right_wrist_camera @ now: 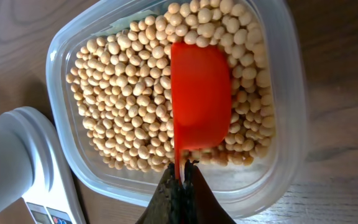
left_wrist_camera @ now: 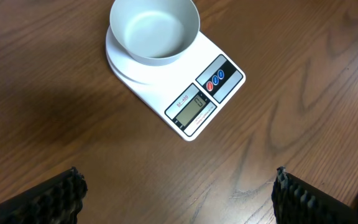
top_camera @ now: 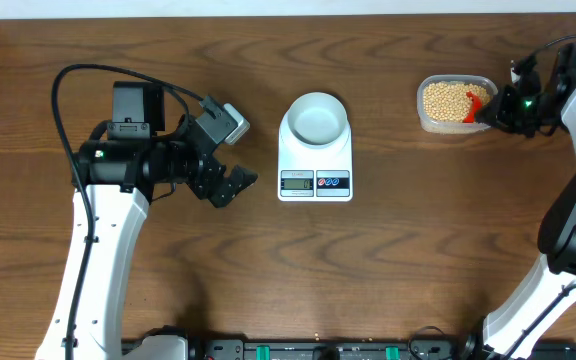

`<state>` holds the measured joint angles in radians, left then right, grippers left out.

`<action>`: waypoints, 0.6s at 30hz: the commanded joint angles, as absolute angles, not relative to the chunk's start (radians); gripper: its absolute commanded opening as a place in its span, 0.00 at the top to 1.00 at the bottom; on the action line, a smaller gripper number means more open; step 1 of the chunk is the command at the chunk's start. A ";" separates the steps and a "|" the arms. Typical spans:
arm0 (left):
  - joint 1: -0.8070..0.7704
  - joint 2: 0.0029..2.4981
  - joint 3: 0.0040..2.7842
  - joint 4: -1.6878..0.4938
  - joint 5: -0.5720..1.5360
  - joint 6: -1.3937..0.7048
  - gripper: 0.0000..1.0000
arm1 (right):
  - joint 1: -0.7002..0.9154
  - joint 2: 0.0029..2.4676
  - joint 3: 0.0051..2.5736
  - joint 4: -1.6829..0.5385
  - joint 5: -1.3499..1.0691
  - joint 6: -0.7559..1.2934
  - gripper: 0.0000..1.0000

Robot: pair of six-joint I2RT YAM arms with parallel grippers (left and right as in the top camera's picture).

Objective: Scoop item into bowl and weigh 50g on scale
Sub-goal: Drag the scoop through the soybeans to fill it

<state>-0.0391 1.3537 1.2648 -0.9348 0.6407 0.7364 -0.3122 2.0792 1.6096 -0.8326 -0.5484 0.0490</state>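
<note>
Right gripper point(right_wrist_camera: 182, 171) clamped on red plastic scoop point(right_wrist_camera: 201, 99), its length running straight ahead over tan round beans point(right_wrist_camera: 123, 106) in clear tub point(right_wrist_camera: 286, 124); pale round bowl point(top_camera: 316, 118) lies leftward. Left gripper point(left_wrist_camera: 179, 202) jaws apart.

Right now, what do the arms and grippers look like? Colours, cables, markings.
Both the left arm and right arm: white links, black joints. A black cable loops over the left; grey camera block at its wrist. The left gripper is black with ribbed pads; the right gripper is dark, tapered. Green light by the right wrist. No markings legible.
</note>
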 commanded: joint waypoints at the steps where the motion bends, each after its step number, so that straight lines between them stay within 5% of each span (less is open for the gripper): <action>1: -0.035 1.345 1.293 -0.937 0.635 0.731 0.02 | -0.313 2.127 1.605 -0.830 -0.556 0.062 0.99; 18: -0.035 1.345 1.293 -0.937 0.635 0.731 0.02 | -0.313 2.127 1.605 -0.831 -0.588 0.063 0.99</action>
